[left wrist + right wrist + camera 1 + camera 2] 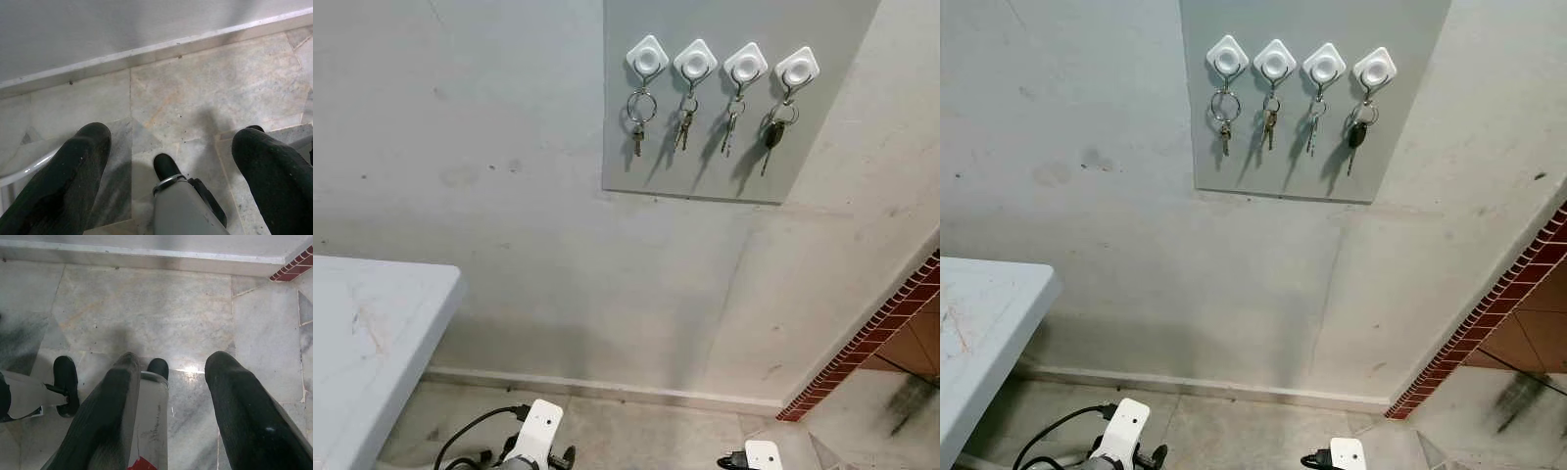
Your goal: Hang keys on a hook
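A grey panel (734, 147) is fixed to the wall (509, 196), and four white hooks (647, 57) run in a row along its top edge. Each hook carries keys (639, 122): the one nearest the panel's left edge holds a large ring with a single key, the next two (684, 125) (730, 127) hold small bunches, and the hook nearest the right edge holds a key with a black head (773, 134). All hang straight down against the panel, well apart from both arms.

A white table (372, 333) juts in from the left, its corner near the wall. A strip of red brick (871, 338) slants down the right side to the floor (636, 431).

Both arms hang low. The left gripper (171, 152) points at the tiled floor near the skirting (146, 49), its two black fingers (73, 171) spread wide with nothing between them. The right gripper (171, 377) also faces the floor, its fingers (239, 401) parted and holding nothing.
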Controlling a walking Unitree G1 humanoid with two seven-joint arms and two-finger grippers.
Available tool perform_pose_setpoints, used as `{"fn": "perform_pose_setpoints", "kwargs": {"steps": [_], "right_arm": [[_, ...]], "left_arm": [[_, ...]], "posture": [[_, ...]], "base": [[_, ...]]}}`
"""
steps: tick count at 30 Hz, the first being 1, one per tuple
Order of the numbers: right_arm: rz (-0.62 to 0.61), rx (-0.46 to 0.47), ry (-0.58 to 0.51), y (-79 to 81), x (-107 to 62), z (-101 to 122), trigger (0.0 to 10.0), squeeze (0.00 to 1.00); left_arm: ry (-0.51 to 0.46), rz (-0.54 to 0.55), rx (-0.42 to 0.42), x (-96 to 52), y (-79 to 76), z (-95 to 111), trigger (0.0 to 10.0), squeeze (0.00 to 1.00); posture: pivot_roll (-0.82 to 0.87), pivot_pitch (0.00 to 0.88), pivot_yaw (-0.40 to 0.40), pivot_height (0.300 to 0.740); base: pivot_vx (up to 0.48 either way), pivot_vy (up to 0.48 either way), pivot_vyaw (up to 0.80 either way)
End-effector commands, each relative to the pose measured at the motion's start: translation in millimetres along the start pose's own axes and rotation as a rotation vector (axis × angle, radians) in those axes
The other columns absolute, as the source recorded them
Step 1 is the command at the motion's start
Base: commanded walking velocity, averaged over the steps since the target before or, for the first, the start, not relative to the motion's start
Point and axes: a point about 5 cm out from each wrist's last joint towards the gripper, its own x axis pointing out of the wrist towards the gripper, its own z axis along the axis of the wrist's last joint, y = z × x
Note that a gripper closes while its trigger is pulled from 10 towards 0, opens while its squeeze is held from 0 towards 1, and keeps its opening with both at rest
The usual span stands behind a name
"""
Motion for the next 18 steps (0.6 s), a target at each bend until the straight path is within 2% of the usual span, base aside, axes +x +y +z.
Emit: {"fn": "perform_pose_setpoints", "kwargs": {"steps": [1,5,18], "right_arm": [[0.007,0.001,0.006,1.9,0.3,-0.3,10.0,0.00],[0.010,0.001,0.005,2.4,0.4,-0.1,10.0,0.00],[0.008,0.009,0.003,2.5,0.7,0.9,10.0,0.00]], "left_arm": [[0.005,0.001,0.004,-0.1,0.8,-0.5,10.0,0.00],[0.008,0.003,-0.002,-0.6,1.8,-1.8,10.0,0.00],[0.010,0.007,-0.010,-0.5,4.8,-0.7,10.0,0.00]], "posture": [[-0.04,0.000,-0.025,0.740],[-0.03,0.000,-0.027,0.740],[-0.04,0.000,-0.024,0.740]], "base": [[0.000,-0.322,0.00],[0.000,-0.347,0.00],[0.000,-0.480,0.00]]}}
